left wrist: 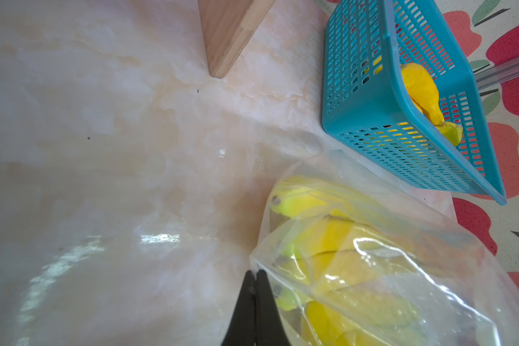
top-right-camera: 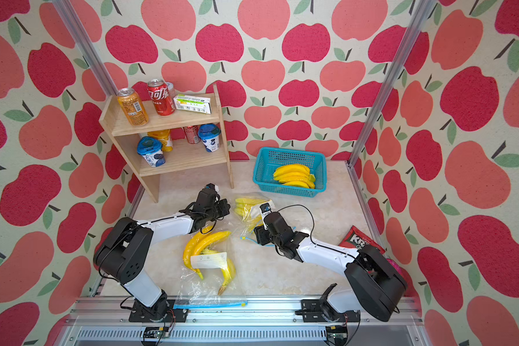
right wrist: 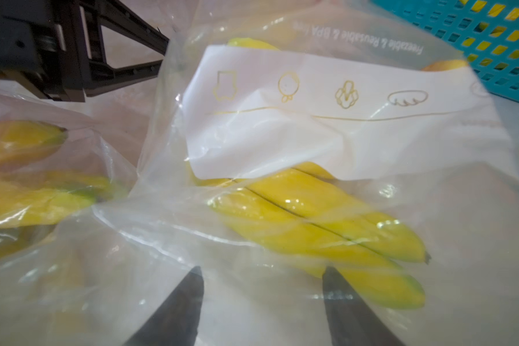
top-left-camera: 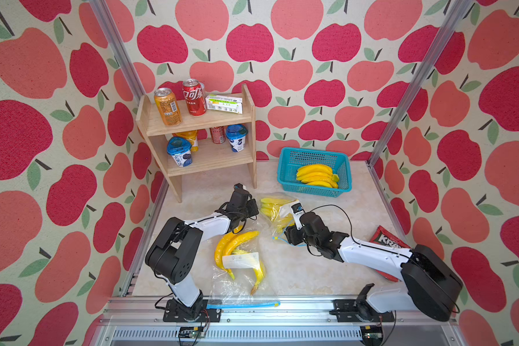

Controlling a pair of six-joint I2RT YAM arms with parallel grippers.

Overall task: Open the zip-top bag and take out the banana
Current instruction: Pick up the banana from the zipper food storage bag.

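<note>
A clear zip-top bag (top-left-camera: 277, 217) lies mid-table with a white label patch and its blue zip (top-left-camera: 294, 243) towards the front. Inside it is the banana (top-left-camera: 268, 205), a yellow bunch, also seen in the right wrist view (right wrist: 312, 215). My left gripper (left wrist: 255, 272) is shut on the bag's (left wrist: 372, 269) left corner edge, pinching the film. My right gripper (right wrist: 262, 269) is open at the zip end. Its fingers look veiled by the plastic. One fingertip (right wrist: 330, 275) overlaps the nearest banana's end, and nothing is clamped between the fingers.
A second zip-top bag (top-left-camera: 240, 269) with loose bananas lies near the front rail. A teal basket (top-left-camera: 285, 176) holding bananas stands at the back right. A wooden shelf (top-left-camera: 201, 121) with cans and cups fills the back left. A red snack bag (top-left-camera: 387, 241) lies under my right arm.
</note>
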